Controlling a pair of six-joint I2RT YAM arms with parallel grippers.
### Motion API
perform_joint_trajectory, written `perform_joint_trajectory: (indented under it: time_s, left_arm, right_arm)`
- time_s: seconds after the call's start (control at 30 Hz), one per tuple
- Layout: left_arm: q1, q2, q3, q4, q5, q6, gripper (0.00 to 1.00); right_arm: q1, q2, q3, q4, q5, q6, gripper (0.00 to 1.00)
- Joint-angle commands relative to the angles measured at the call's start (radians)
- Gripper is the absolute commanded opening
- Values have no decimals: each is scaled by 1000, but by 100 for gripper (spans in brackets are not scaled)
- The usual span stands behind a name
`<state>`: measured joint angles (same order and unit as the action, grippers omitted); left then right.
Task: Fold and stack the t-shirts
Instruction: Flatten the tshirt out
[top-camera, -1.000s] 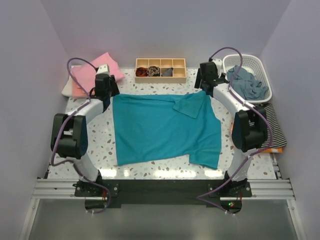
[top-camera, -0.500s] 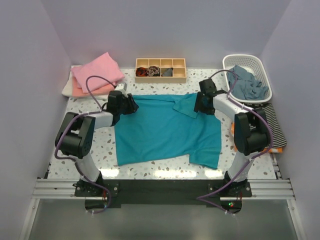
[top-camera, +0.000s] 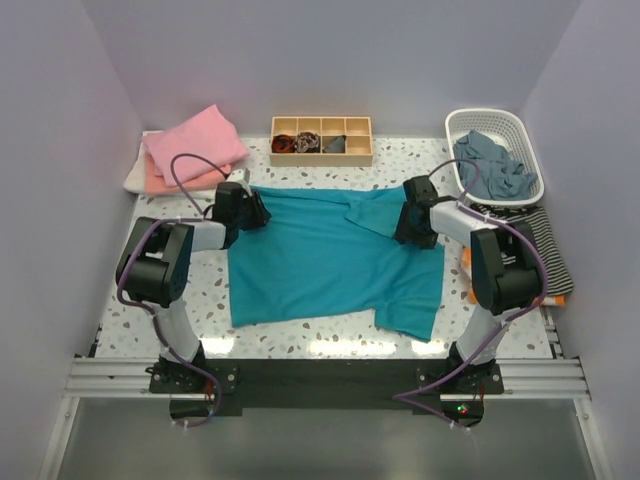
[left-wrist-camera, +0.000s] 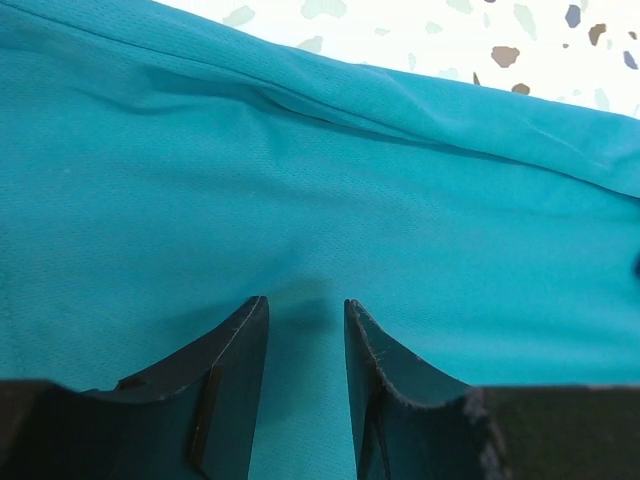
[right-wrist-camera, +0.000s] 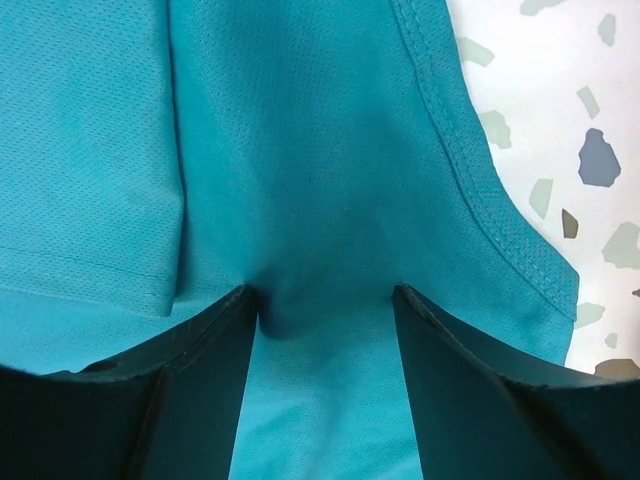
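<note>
In from the far edge of the teal shirt (top-camera: 320, 265), spread crosswise, the left gripper (left-wrist-camera: 305, 305) and right gripper (right-wrist-camera: 325, 300) are set near opposite sides; jaws apart on cloth, nothing seen pinched.

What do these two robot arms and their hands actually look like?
The left arm and right arm are white curved shells with chunky black joints, a lilac cable looping along each. The left hand and right hand both have two matte black, wedge-shaped fingers.

My left gripper (left-wrist-camera: 305, 302) presses into the teal t-shirt (left-wrist-camera: 330, 170), fingers (left-wrist-camera: 228, 375) a narrow gap apart over the cloth. Speckled table (left-wrist-camera: 450, 30) shows past the shirt's edge.
</note>
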<state>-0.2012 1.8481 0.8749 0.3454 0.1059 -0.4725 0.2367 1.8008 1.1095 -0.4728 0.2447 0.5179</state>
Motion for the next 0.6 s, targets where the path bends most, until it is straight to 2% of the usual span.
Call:
perform_joint_trajectory:
  time_s: [0.0,0.1,0.2,0.33,0.43,0.57]
  left_arm:
    - [26,-9,10,-95,-95,75,42]
    - [26,-20,-1,-50,-7,90,42]
    - [23,-38,18,-19,76,81,42]
    - [22,-79,64,-14,112,74,43]
    - [22,-122,101,-22,98,71,45]
    - [40,-148,143,-38,-26,52,50]
  right_arm:
    - [-17,-24,-88,-32,30,-1,62]
    - [-16,-90,-135,65,-77,-32,65]
    - [-16,-147,-94,79,-140,-51,69]
    - [-17,-195,2,72,-179,-44,72]
    - [-23,-186,64,71,-205,-22,72]
    - [-49,-147,99,120,-275,19,72]
